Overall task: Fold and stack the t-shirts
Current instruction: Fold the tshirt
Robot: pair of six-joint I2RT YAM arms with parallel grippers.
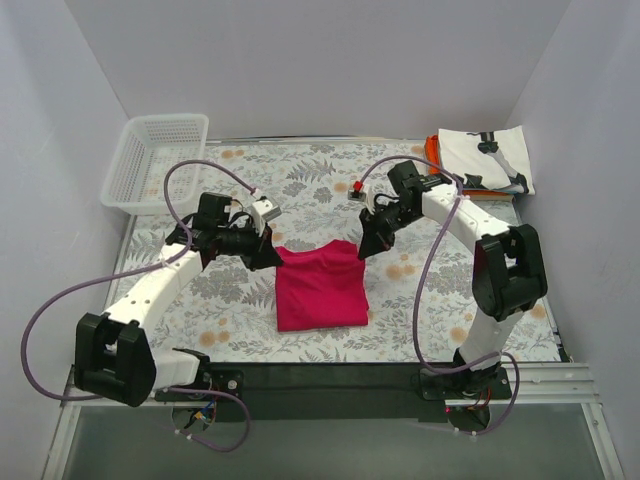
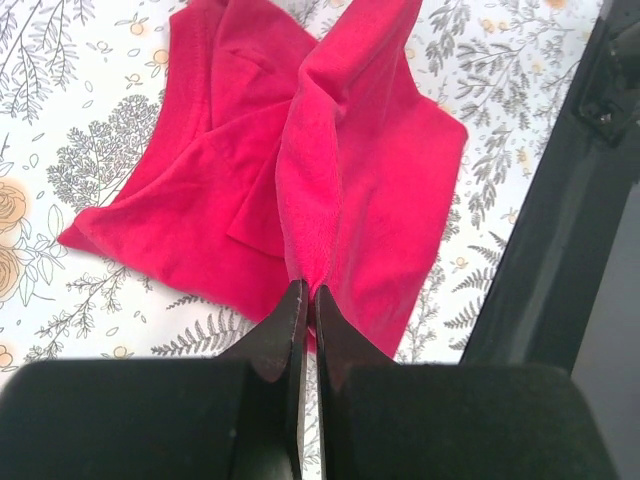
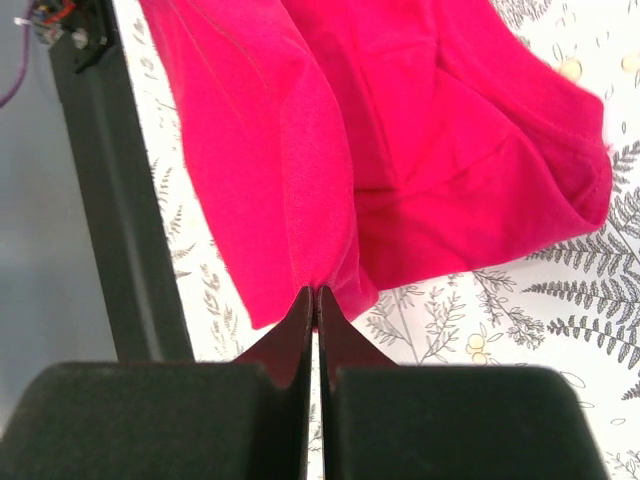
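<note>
Gripping crimson t-shirt (image 1: pixel 320 290): left hand (image 1: pixel 273 260), right hand (image 1: pixel 367 247) | floral table (image 1: pixel 450 300) | pale walls (image 1: pixel 320 60)

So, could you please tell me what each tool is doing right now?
Left tool: closed on the pink shirt.
Right tool: closed on the pink shirt too.

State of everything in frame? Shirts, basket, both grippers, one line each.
crimson-pink t-shirt: partly folded, both far corners pinched up.
white t-shirt: folded, on top of the orange one, far right.
orange t-shirt: under the white one, only an edge shows.
basket: upright, far left, no shirt in it.
left gripper: shut on the crimson-pink t-shirt.
right gripper: shut on the crimson-pink t-shirt.
</note>
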